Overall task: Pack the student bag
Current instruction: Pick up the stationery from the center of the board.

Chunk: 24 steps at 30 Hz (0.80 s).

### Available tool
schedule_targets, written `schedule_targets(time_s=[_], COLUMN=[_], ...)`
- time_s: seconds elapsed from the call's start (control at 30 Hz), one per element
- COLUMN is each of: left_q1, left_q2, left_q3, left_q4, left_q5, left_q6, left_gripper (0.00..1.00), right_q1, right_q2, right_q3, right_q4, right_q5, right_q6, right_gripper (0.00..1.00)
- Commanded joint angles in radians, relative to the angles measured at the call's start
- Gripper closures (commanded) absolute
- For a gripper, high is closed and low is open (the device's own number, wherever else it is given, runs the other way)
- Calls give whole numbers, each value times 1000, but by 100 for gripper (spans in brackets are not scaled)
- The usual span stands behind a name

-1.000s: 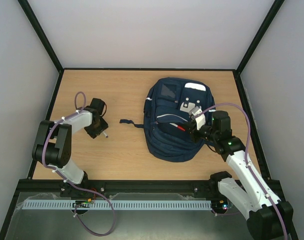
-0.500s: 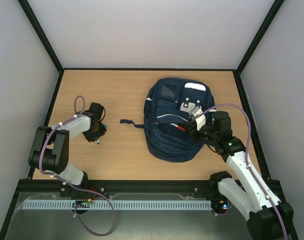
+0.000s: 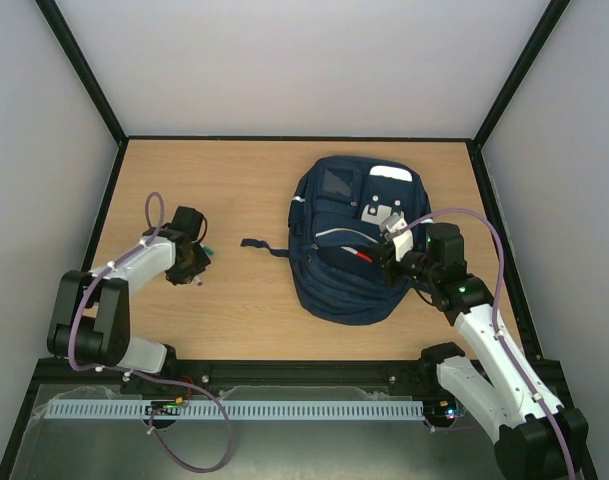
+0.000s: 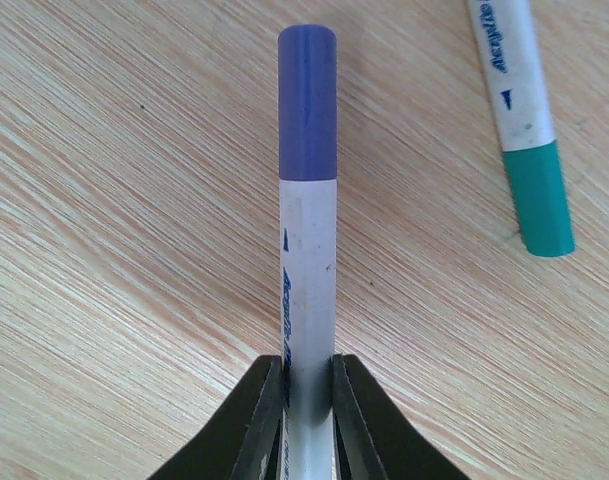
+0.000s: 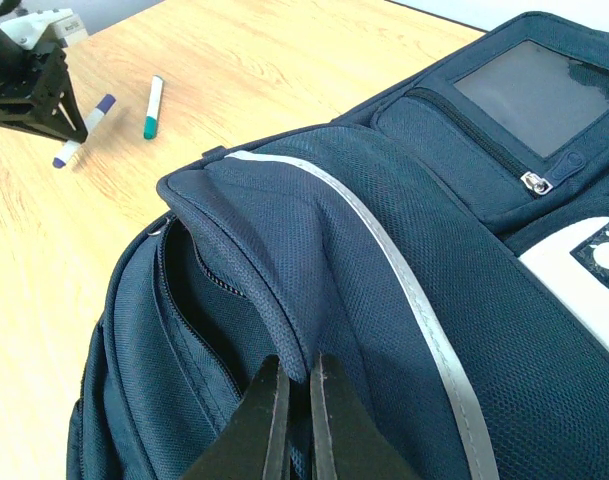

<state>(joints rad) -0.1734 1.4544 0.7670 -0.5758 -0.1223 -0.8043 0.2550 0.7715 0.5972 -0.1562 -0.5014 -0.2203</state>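
The navy student bag (image 3: 344,285) lies at the table's right half, its pocket mouth (image 5: 199,310) gaping. My right gripper (image 5: 297,365) is shut on the edge of the bag's flap (image 5: 284,250) and holds it up. A red-tipped item (image 3: 362,256) shows in the opening. On the left, my left gripper (image 4: 307,365) is shut on a white marker with a purple cap (image 4: 307,200), which is lifted just off the wood. A green-capped marker (image 4: 529,150) lies loose just to its right. Both markers (image 5: 84,130) also show far off in the right wrist view.
The bag's dark strap (image 3: 262,246) trails left across the table between bag and markers. Black frame rails (image 3: 112,190) border the wooden table (image 3: 244,190). A zipper pull (image 5: 534,182) sits on the bag's upper pocket.
My left jaws have closed onto the purple-capped marker while the left arm shifted slightly left. The right gripper and the bag have not moved.
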Motion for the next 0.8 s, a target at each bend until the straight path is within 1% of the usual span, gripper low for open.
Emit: schedule_targets(time_s=[0.0, 0.2, 0.37, 0.53, 0.67, 0.77], left_q1=[4, -2, -31, -60, -103, -141], left_q2=[-59, -94, -102, -126, -188, -275], left_q3=[-24, -33, -41, -61, -67, -79], left_q4=[-27, -22, 21, 63, 79, 119], left_q5=[10, 20, 82, 135, 184, 276], left_q6=[36, 75, 121, 160, 182, 223], left_gripper=[84, 84, 85, 92, 95, 94], right_q1=[-3, -5, -3, -3, -3, -4], right_q2=[-20, -21, -17, -19, -20, -17], right_q3=[5, 5, 6, 5, 6, 6], right_q4=[32, 32, 32, 32, 32, 31], right_q5=[-51, -51, -53, -53, -53, -50], right_q6=[4, 4, 4, 4, 3, 6], right_gripper=[99, 99, 99, 99, 99, 99])
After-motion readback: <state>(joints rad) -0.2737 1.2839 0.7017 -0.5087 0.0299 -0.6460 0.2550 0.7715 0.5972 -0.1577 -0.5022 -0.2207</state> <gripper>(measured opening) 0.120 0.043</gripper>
